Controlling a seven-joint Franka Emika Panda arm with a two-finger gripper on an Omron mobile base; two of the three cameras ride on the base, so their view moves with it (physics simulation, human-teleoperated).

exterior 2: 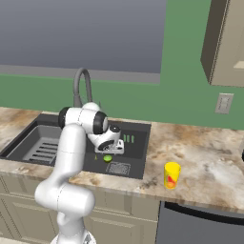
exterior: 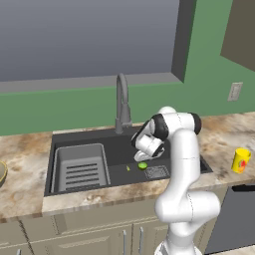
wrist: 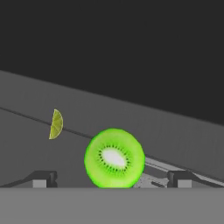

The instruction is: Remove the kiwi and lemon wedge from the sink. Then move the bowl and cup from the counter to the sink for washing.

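claw [wrist: 111, 178] jaws wide apart, nothing held | kiwi [wrist: 114, 158] between tips, on sink [exterior: 124, 149] floor | lemon wedge [wrist: 56, 124] beyond-left | risk: round kiwi may roll away if one tip touches first

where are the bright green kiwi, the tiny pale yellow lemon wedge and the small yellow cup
bright green kiwi [wrist: 114, 158]: hand view, white core of cut face
tiny pale yellow lemon wedge [wrist: 56, 124]: hand view, mid flesh
small yellow cup [exterior 2: 171, 175]: right base view, side wall
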